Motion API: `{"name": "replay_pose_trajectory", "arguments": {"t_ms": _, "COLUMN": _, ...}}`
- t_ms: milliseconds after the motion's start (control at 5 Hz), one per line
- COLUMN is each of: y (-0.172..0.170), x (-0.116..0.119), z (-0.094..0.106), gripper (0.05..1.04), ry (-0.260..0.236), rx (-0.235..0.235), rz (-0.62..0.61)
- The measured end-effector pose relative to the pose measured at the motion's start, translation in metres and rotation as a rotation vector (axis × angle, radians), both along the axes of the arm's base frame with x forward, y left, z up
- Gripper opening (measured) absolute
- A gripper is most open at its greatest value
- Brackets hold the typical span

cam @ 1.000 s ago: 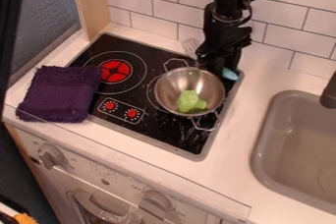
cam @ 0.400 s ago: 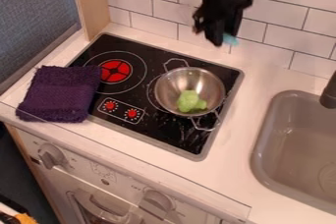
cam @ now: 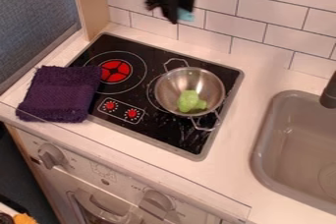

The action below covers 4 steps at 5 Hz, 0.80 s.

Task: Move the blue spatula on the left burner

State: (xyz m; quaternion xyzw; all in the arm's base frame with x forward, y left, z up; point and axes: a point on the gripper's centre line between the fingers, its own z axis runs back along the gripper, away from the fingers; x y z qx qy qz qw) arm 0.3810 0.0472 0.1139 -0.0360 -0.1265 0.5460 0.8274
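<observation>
The blue spatula (cam: 186,15) is seen as a small light-blue piece beside the fingertips of the tool (cam: 173,18), by which it is grasped and held up in front of the tiled wall (cam: 256,14), above the back of the cooktop (cam: 160,127); the rest of its shape is hidden or too small to be told. The left burner (cam: 115,71), marked with a red centre, is left uncovered by the spatula. A metal bowl (cam: 200,79) with a wire handle at its back and another at its front is set over part of the right burner (cam: 150,93), and a light-green object (cam: 189,101) is contained in it. Two red dials are printed near the front of the cooktop. Its left front part is overlapped by a folded purple towel (cam: 60,93), which is also supported by the white bench (cam: 230,169). To the right, a grey sink (cam: 261,154) is set into the bench, with a dark faucet (cam: 329,95) at its edge. Below, the play oven's front is fitted with grey knobs.
</observation>
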Motion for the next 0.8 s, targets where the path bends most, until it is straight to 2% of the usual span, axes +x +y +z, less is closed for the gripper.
{"name": "replay_pose_trajectory", "arguments": {"t_ms": 200, "y": 0.030, "x": -0.011, "z": -0.014, "gripper": 0.343, "ry": 0.006, "rx": -0.009, "rz": 0.004}}
{"name": "replay_pose_trajectory", "arguments": {"t_ms": 400, "y": 0.049, "x": -0.022, "z": -0.026, "gripper": 0.343, "ry": 0.031, "rx": 0.034, "rz": -0.006}}
{"name": "replay_pose_trajectory", "arguments": {"t_ms": 600, "y": 0.064, "x": -0.031, "z": -0.056, "gripper": 0.343, "ry": 0.093, "rx": 0.046, "rz": -0.010}}
{"name": "replay_pose_trajectory", "arguments": {"t_ms": 800, "y": 0.066, "x": -0.034, "z": -0.077, "gripper": 0.343, "ry": 0.140, "rx": 0.057, "rz": -0.020}}
